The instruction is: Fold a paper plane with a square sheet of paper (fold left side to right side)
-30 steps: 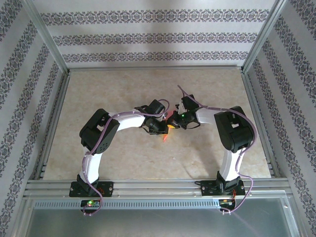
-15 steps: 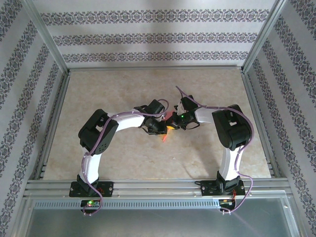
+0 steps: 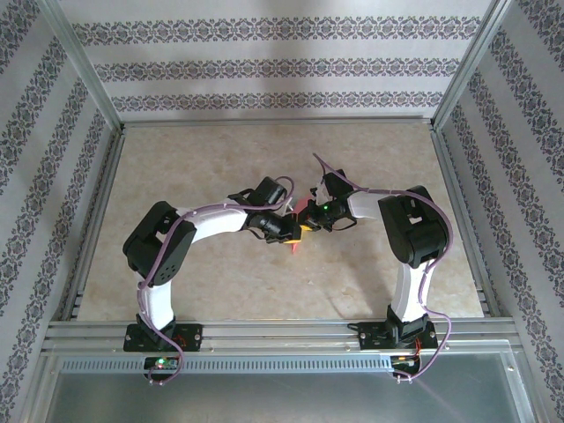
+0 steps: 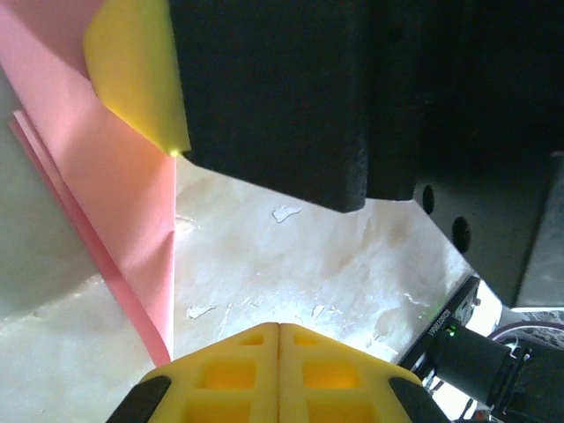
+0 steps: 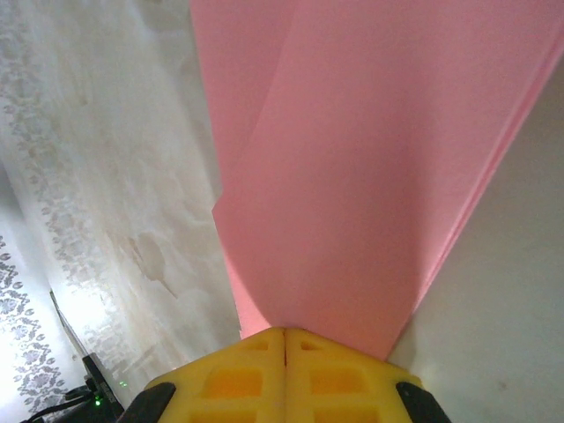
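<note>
The salmon-pink sheet of paper (image 5: pixel 352 159) is folded into layers. It lies on the table at the centre, a pointed tip (image 3: pixel 294 244) poking out between the two wrists. My right gripper (image 5: pixel 284 331) is shut on the paper's edge, which runs straight into the closed yellow jaws. My left gripper (image 4: pixel 279 328) is shut with nothing between its fingers. It points at the bare tabletop, with the paper (image 4: pixel 123 194) just to its left. In the top view both grippers meet mid-table, left (image 3: pixel 300 231) and right (image 3: pixel 310 218), almost touching.
The beige marbled tabletop (image 3: pixel 220 167) spreads around the arms. Aluminium rails (image 3: pixel 282 330) run along the near edge. Patterned walls (image 3: pixel 264 66) enclose the back and both sides. The right gripper's black body (image 4: pixel 282 97) is close beside my left fingers.
The left arm's elbow has swung out to the left and lower in the top view. Its wrist has shifted slightly. The right arm still holds the paper in the same place.
</note>
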Controlling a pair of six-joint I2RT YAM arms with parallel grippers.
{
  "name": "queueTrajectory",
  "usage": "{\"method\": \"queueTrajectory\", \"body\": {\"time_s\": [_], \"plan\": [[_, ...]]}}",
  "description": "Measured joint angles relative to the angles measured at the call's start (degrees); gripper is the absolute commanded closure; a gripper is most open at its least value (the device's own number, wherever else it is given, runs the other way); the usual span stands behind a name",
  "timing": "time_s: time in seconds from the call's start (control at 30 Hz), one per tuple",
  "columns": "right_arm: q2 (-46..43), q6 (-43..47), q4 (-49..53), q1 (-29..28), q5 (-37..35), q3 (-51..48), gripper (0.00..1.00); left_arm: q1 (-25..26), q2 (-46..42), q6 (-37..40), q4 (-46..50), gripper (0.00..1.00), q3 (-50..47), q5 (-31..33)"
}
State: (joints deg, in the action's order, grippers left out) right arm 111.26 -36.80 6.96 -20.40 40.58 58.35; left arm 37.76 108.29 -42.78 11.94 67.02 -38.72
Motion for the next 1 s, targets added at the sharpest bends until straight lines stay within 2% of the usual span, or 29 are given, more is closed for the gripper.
{"method": "queueTrajectory", "body": {"time_s": [1.0], "plan": [[1.11,2.10,2.29,-0.02,0.50,1.92,1.00,0.00,4.90,-0.31,-0.42,0.94,0.09,-0.28]]}}
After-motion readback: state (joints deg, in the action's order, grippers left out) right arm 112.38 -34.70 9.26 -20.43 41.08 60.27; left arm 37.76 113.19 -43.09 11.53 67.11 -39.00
